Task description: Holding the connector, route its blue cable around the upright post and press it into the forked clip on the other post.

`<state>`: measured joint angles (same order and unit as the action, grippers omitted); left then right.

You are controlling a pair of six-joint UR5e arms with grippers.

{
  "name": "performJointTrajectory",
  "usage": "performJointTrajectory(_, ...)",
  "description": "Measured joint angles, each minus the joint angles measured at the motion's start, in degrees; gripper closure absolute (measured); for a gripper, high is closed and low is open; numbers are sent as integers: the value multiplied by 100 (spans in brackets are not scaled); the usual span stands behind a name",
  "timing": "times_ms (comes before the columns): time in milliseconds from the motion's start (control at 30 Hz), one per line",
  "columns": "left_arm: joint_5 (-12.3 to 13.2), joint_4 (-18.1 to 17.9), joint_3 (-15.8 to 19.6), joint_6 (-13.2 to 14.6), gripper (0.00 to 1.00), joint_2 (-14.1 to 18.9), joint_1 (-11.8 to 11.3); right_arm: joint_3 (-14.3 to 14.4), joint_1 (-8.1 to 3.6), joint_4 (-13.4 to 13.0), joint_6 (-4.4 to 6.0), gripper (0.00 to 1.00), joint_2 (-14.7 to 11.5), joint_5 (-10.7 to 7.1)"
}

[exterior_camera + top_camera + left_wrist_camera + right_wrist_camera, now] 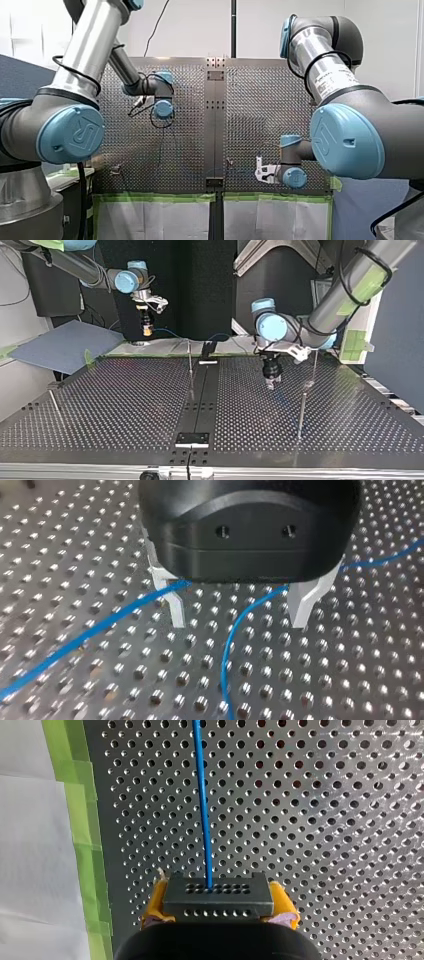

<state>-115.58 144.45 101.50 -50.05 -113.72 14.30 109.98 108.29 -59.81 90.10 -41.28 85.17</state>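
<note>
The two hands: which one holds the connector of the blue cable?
My right hand: its yellow pads clamp the dark connector, from which the blue cable runs. My left hand stands open above the cable, gripping nothing.

top view: my left claw (270,383) over the surface (125,405) at 3 o'clock of the middle post (190,367); my right claw (146,330), connector (217,896) in it, at 11 o'clock.

The perforated table (115,405) is two metal halves joined by a dark centre strip (200,390) — a small black plate (192,438) sits at its end nearest the top view's camera. Green tape (155,197) edges the table beside white sheeting (150,220), and a blue-grey board (65,345) lies beside it at the top view's left.
</note>
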Motion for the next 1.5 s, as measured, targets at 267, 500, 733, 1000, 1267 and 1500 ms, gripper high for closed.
performJointTrajectory(267, 56, -142, 7, -84, 0, -380, 40, 1, 10, -1, 0, 100, 0, 0)
performJointTrajectory(500, 68, -153, 14, -159, 0, -543, 41, 2, 17, -5, 11, 100, 0, 0)
performJointTrajectory(733, 93, -162, 10, -184, 0, -810, 90, 1, 20, -12, 20, 100, 0, -25)
performJointTrajectory(1000, 220, -388, 9, -455, 0, -1083, 206, 2, 29, 6, 26, 100, 1, -35)
performJointTrajectory(1267, 278, -531, 9, -877, 0, -1116, 303, 2, 30, 18, 27, 100, 1, -35)
performJointTrajectory(1500, 134, -544, 10, -1135, 0, -1119, 281, 2, 30, 20, 27, 100, 0, -35)
